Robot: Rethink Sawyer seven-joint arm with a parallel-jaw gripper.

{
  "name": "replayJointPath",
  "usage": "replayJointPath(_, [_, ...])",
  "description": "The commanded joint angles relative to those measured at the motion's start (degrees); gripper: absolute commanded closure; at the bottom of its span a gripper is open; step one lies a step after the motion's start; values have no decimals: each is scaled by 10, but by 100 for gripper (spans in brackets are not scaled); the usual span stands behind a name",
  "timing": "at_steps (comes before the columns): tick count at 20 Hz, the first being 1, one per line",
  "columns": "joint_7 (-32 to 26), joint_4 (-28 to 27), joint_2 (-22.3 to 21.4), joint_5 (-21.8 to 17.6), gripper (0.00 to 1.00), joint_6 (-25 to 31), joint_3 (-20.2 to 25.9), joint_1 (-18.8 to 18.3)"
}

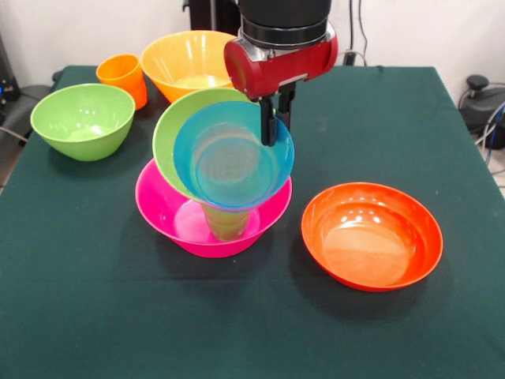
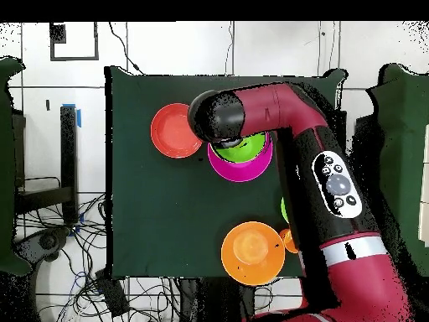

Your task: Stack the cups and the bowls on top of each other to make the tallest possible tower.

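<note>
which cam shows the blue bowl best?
Front view. The blue bowl shows its whole inside there, tilted toward the camera, held over a green bowl above the pink bowl. Overhead, the arm hides it.

tbl w/ dark green cloth (image 1: pixel 95 316) | cables on floor (image 2: pixel 92 285)

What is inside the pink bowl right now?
In the pink bowl stands a yellowish cup. On it rests a green bowl; a blue bowl is held tilted above that. They hide the cup's top; the tool grips the blue bowl's rim.
</note>
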Motion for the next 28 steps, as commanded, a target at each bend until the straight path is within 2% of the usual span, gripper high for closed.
replayJointPath(1, [-63,38,8,-16,100,-15,2,-8])
replayJointPath(28, [-70,56,-20,3,100,8,5,-24])
